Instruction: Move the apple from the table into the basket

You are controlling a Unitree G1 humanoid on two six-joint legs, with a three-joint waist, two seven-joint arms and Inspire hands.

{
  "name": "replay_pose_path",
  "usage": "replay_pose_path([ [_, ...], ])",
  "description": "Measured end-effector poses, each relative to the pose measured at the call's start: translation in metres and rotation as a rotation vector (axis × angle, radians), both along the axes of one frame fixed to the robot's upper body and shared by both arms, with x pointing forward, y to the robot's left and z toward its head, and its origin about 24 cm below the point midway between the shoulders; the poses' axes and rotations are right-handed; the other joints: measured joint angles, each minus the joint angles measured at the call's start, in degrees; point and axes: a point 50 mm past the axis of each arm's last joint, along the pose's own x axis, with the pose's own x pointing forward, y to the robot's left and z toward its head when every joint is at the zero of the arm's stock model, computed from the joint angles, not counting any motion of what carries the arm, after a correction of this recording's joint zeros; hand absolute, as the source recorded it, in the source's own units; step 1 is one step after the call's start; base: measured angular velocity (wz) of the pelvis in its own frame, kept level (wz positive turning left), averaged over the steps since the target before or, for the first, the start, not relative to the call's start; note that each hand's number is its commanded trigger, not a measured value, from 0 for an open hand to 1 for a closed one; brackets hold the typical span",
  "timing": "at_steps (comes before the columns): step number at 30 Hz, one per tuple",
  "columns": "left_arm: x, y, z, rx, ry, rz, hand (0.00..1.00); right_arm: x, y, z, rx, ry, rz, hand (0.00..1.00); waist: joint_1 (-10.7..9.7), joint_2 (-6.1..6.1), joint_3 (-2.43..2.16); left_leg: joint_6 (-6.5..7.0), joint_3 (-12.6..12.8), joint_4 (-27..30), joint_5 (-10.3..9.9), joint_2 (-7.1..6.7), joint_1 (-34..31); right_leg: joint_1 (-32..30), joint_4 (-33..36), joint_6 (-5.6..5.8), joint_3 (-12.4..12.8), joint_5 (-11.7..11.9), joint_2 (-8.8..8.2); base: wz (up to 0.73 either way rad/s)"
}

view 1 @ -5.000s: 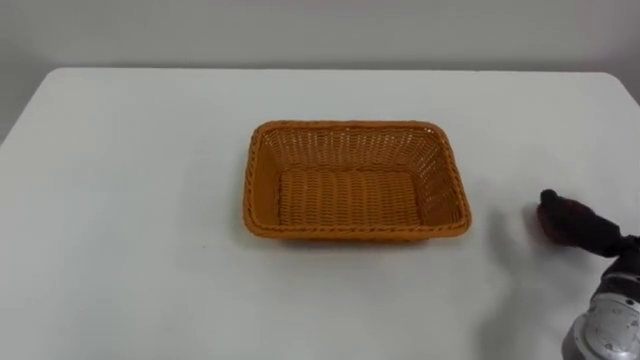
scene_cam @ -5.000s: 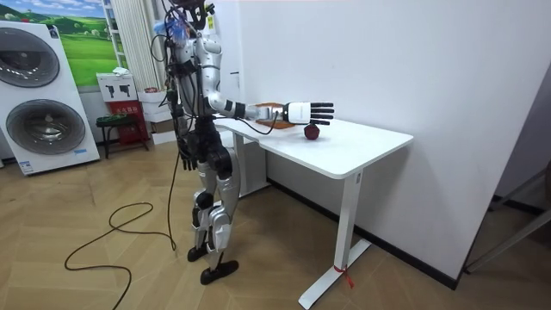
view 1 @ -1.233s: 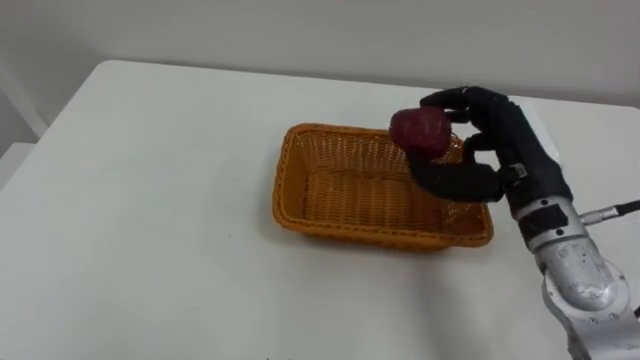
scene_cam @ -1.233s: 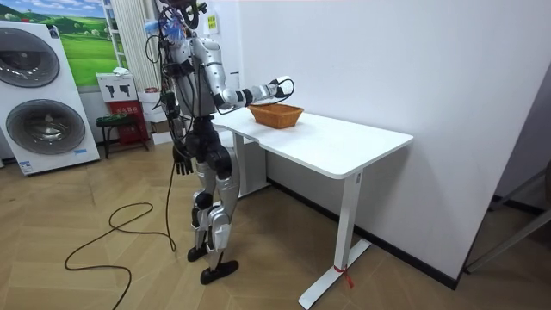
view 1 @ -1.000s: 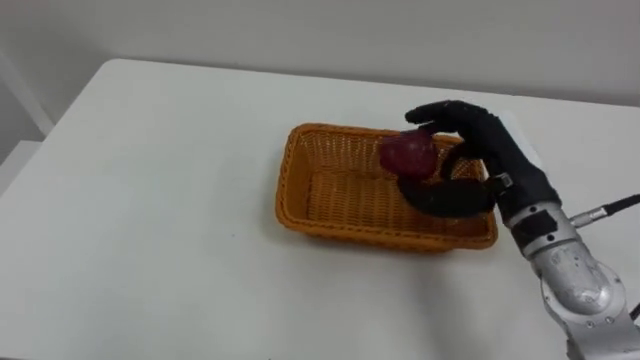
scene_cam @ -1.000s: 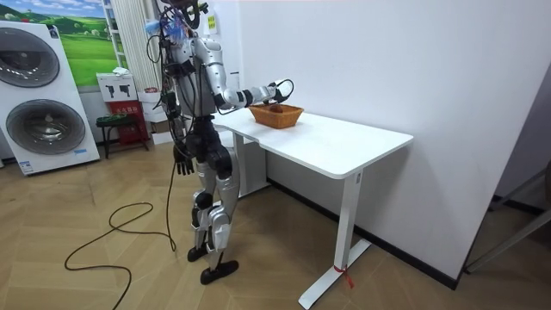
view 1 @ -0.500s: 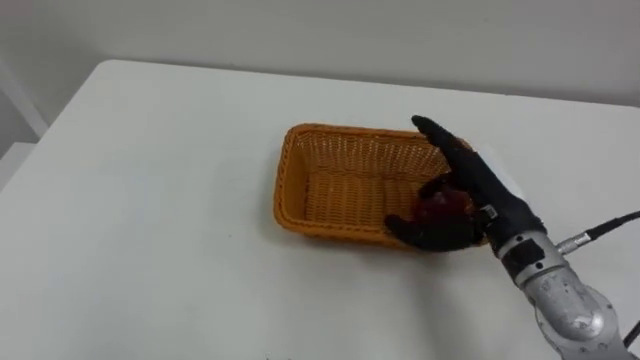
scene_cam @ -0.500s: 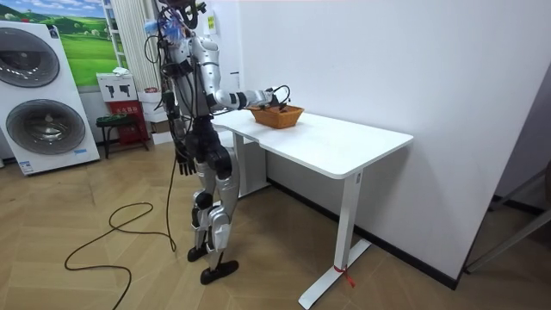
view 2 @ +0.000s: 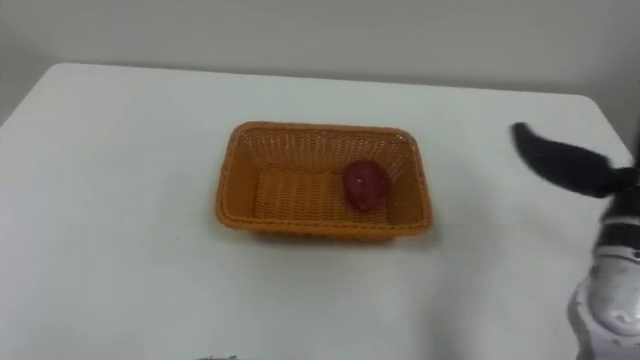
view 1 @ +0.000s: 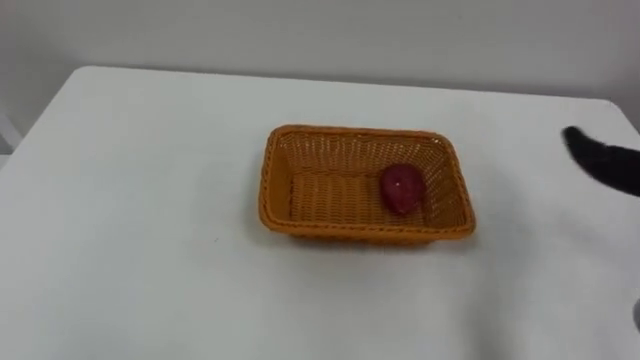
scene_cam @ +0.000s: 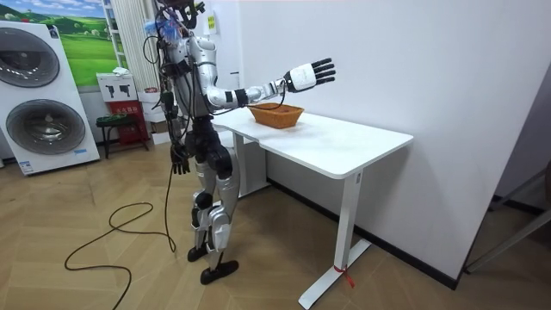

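Above the table (view 1: 130, 250), right hand (scene_cam: 303, 77) with fingers (scene_cam: 324, 69) spread wide, empty; apple (view 1: 402, 188) inside basket (view 1: 270, 180).

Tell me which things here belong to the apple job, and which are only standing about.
Job: apple; basket holding it; right hand, open, raised over the table.
Standing about: washing machine, stool, left hand hanging idle.

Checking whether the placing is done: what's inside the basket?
One red apple lies inside the basket, toward its right end. The weave beneath it is covered; nothing else shows. The right hand, open, is off to the right; the left hand hangs low.
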Motion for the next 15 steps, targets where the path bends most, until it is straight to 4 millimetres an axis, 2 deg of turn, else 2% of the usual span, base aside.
replay_pose_path([
  [2, -0.002, 0.004, 0.002, 0.025, -0.009, 0.029, 0.0, -0.022, -0.028, -0.012, 0.135, -0.041, -0.222, 0.0, -1.3, -0.12, -0.04, 0.0, -0.1, -0.2, 0.0, -0.01, 0.0, 0.0, 0.0, 0.0, 0.0, 0.0, 0.07, 0.0],
  [4, -0.004, 0.006, 0.003, 0.047, -0.013, 0.048, 0.0, -0.04, -0.045, -0.027, 0.254, -0.056, -0.374, 0.0, -2.2, -0.27, 0.07, -0.01, -0.1, -0.2, 0.0, -0.11, -0.2, -0.1, -0.1, 0.0, 0.1, 0.0, 0.14, 0.0],
  [5, -0.004, 0.006, 0.003, 0.052, -0.013, 0.052, 0.0, -0.046, -0.05, -0.033, 0.292, -0.059, -0.422, 0.0, -2.4, -1.04, 0.05, -0.01, -0.1, -0.3, 0.0, -0.15, -0.3, -0.2, 0.0, 0.0, 0.1, 0.0, 0.14, 0.0],
  [7, -0.002, 0.009, 0.004, 0.066, -0.026, 0.058, 0.0, -0.07, -0.064, -0.057, 0.461, -0.067, -0.597, 0.0, -3.4, -0.55, -0.43, -0.02, -0.1, -0.2, 0.0, -0.11, -1.2, -1.0, 0.1, 0.0, 0.0, 0.0, 0.15, 0.0],
  [8, 0.001, 0.009, 0.004, 0.073, -0.035, 0.055, 0.0, -0.082, -0.068, -0.07, 0.53, -0.052, -0.677, 0.0, -3.6, -0.71, -0.3, -0.02, 0.0, -0.2, 0.0, -0.12, -1.3, -1.2, 0.1, -0.01, 0.2, 0.0, 0.16, 0.0],
  [10, 0.003, 0.01, 0.005, 0.077, -0.038, 0.058, 0.0, -0.096, -0.07, -0.088, 0.592, -0.003, -0.762, 0.0, -4.4, -0.47, -0.44, -0.02, 0.0, -0.2, 0.0, -0.13, -1.3, -1.2, 0.1, -0.01, 0.5, 0.0, 0.17, -0.02],
  [15, 0.008, 0.009, 0.004, 0.08, -0.049, 0.074, 0.0, -0.138, -0.061, -0.133, 0.679, 0.213, -0.91, 0.0, -4.4, -0.2, -0.41, -0.02, 0.4, -0.2, 0.0, -0.07, -1.4, -1.4, 0.2, -0.04, 1.2, 0.0, 0.18, -0.04],
])
